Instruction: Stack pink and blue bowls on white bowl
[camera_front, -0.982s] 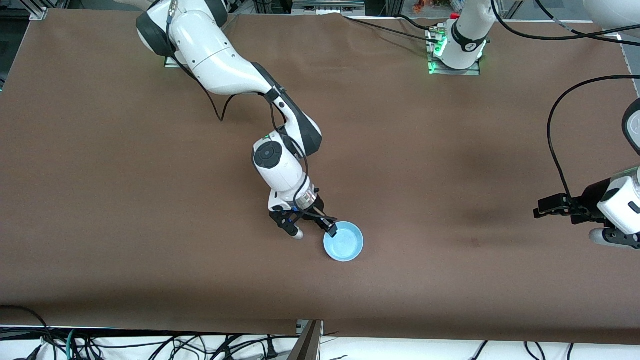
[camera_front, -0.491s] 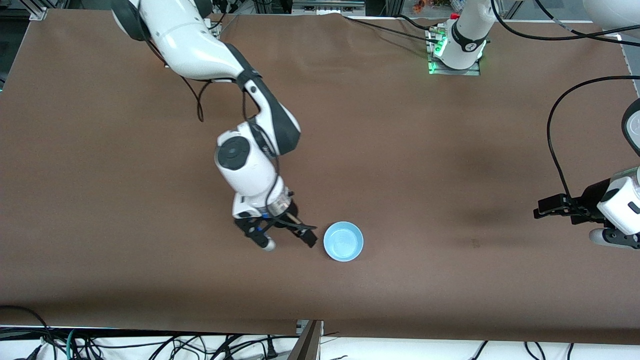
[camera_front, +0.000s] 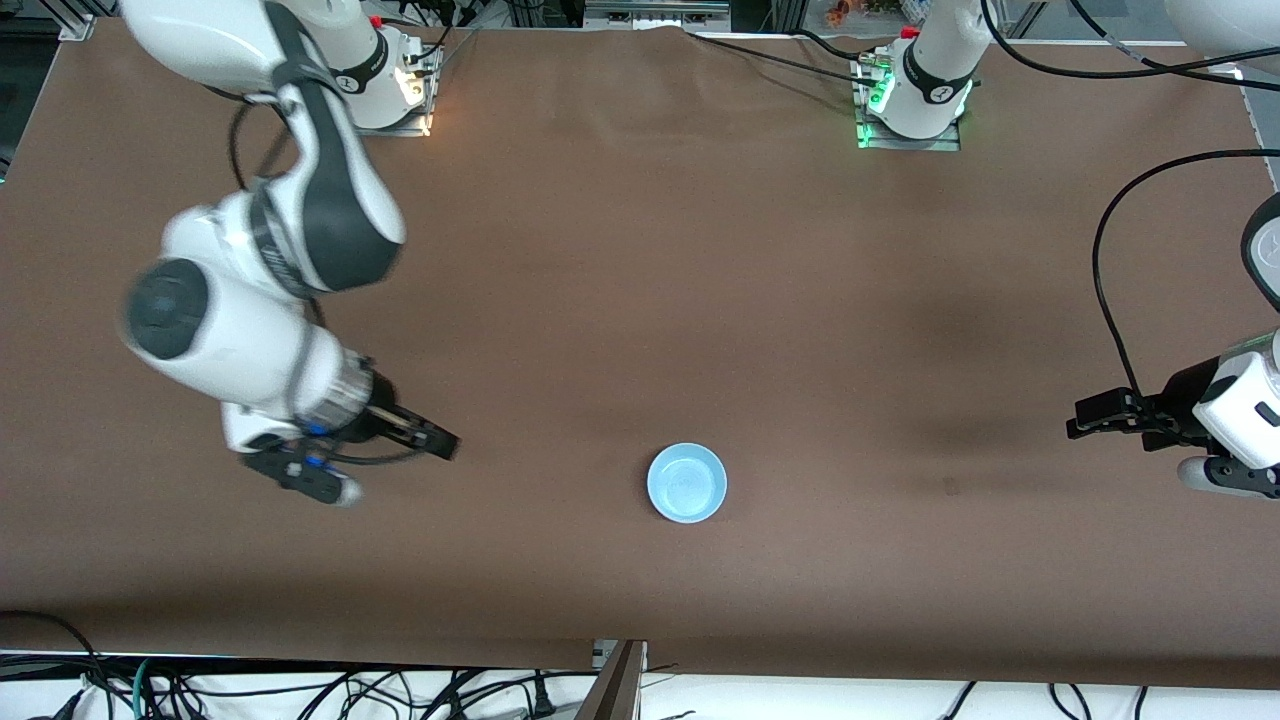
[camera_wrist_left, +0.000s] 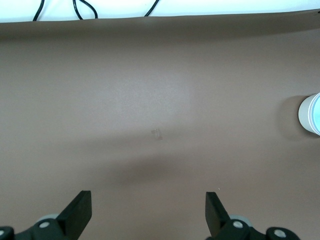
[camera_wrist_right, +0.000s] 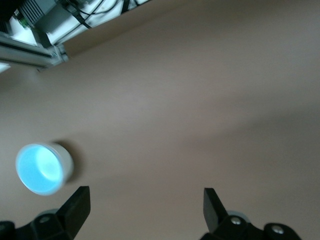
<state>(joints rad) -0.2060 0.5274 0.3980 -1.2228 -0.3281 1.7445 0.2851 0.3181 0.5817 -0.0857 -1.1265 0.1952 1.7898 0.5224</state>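
Note:
The light blue bowl (camera_front: 686, 483) sits on the brown table, toward the front camera's edge. In the wrist views a white wall shows under its blue rim: the white bowl (camera_wrist_right: 66, 165), also in the left wrist view (camera_wrist_left: 306, 114). No pink bowl shows. My right gripper (camera_front: 390, 467) is open and empty, over bare table well toward the right arm's end from the bowl; its own view (camera_wrist_right: 145, 197) shows only table between the fingers. My left gripper (camera_front: 1135, 445) is open and empty at the left arm's end of the table, waiting; its own view (camera_wrist_left: 147, 200) shows bare table.
The brown mat's edge toward the front camera (camera_front: 640, 655) has cables below it. A black cable (camera_front: 1110, 290) loops over the table by the left arm. The arm bases (camera_front: 910, 110) stand along the edge farthest from the front camera.
My right gripper left the blue bowl's rim and swung away toward the right arm's end of the table, open. The bowl stayed put. The left arm has not moved.

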